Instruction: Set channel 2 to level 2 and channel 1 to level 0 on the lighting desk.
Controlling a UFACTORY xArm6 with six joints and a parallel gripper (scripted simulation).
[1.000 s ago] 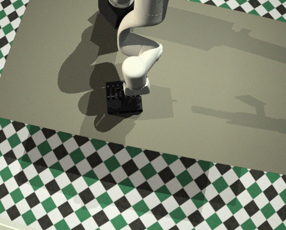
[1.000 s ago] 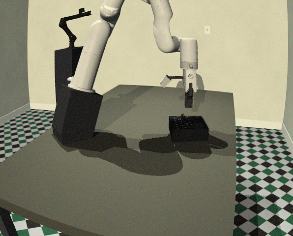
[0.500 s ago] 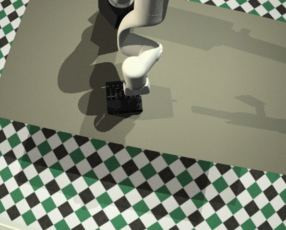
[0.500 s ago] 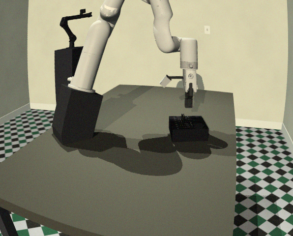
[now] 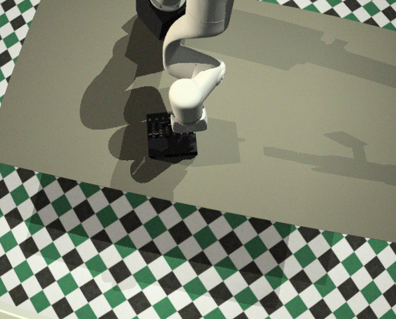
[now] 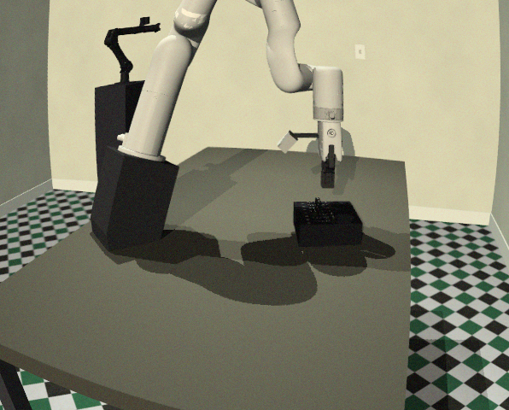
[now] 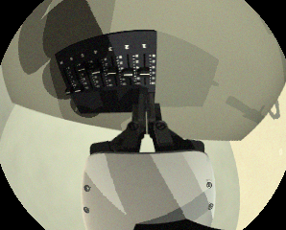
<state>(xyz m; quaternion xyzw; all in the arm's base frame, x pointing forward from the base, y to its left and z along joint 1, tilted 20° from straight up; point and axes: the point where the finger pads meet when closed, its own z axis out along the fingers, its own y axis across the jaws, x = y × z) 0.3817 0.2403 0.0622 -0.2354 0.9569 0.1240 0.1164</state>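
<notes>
The lighting desk (image 5: 172,148) (image 6: 327,225) (image 7: 111,73) is a small black box standing on its feet on the grey table (image 5: 294,103) (image 6: 201,308). It has a row of several faders with white scale marks; in the wrist view the caps at the right side (image 7: 127,76) sit around mid-scale. My gripper (image 6: 327,181) (image 7: 146,102) is shut with nothing between the fingers. It points straight down and hangs a short way above the desk's far part. In the top view the wrist hides the fingers and part of the desk.
The arm's dark base block (image 6: 131,202) (image 5: 155,20) stands at the table's back. A black camera stand (image 6: 122,43) rises behind it. The table edge (image 6: 402,265) is close to the desk's right side.
</notes>
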